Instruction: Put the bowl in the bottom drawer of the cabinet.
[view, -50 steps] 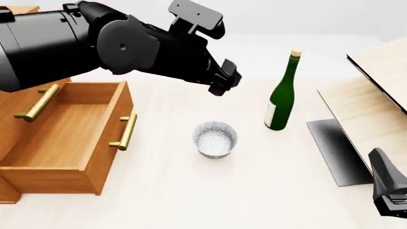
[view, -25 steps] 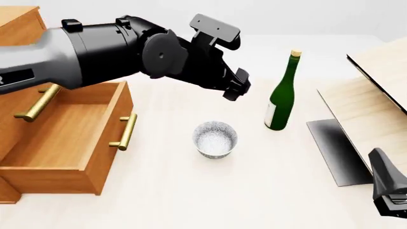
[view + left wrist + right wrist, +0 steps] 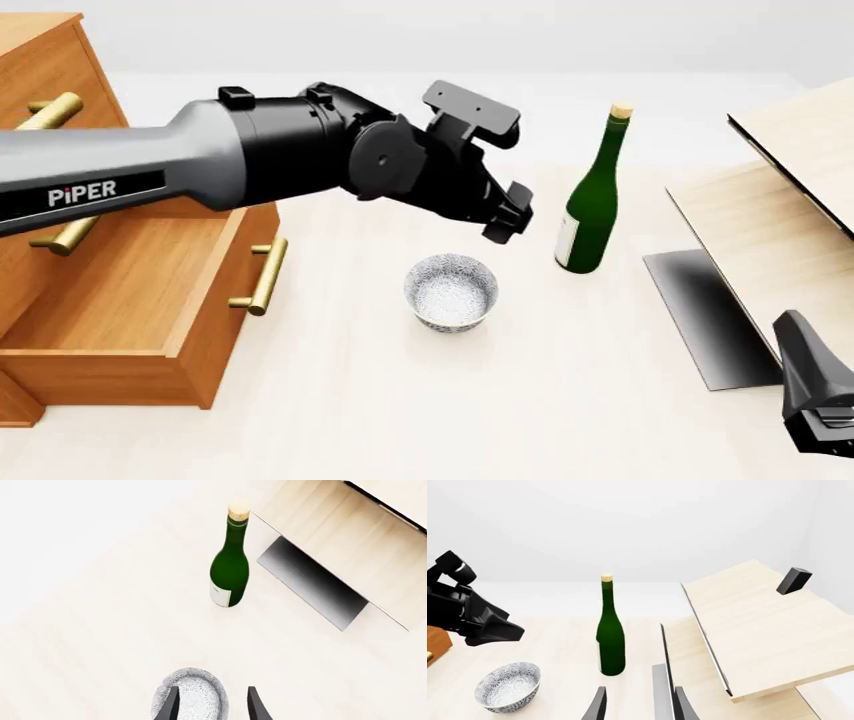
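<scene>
The speckled white bowl (image 3: 451,292) stands upright on the table, to the right of the bottom drawer (image 3: 127,285). That drawer is pulled out of the orange-brown cabinet (image 3: 47,60) and holds nothing. My left gripper (image 3: 505,212) hangs open above and just behind the bowl, clear of it. In the left wrist view its fingertips frame the bowl (image 3: 192,692), one over the rim, one beside it. My right gripper (image 3: 637,707) is open and holds nothing, low at the table's front right. From there the bowl (image 3: 508,686) sits far off.
A green corked bottle (image 3: 591,195) stands just right of the left gripper and behind the bowl. Pale slanted boards (image 3: 787,200) with a dark panel (image 3: 707,315) fill the right side. The drawer's brass handle (image 3: 267,275) faces the bowl.
The left arm has edged a little right and down to a spot over the bowl's far side. Bowl, drawer, bottle and right arm have not moved.
</scene>
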Controlling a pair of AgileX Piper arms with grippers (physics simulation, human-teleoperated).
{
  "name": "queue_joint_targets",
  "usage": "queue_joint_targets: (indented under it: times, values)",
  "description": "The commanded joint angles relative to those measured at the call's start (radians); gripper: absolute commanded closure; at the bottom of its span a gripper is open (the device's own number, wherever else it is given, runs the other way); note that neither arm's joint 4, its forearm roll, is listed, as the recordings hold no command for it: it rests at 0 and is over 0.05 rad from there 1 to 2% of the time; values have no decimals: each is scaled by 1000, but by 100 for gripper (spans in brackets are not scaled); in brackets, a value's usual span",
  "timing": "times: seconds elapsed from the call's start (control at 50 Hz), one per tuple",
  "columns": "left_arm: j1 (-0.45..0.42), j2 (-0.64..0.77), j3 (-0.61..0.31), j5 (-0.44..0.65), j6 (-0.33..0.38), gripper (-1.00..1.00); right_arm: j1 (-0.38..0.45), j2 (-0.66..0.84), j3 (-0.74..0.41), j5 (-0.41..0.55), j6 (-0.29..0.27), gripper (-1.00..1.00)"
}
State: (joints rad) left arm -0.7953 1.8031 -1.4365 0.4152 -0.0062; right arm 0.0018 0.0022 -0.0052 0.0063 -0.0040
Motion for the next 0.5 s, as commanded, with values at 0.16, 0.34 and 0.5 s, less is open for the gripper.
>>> queue_joint_targets:
  times: [0.16, 0.34, 0.5]
  values:
    - [-9, 57, -5, -10, -8, -100, 0, 0, 0, 0, 0, -100]
    - [-30, 80, 28, -44, -29, -100, 0, 0, 0, 0, 0, -100]
    - [-26, 91, 29, -48, -35, -100, 0, 0, 0, 0, 0, -100]
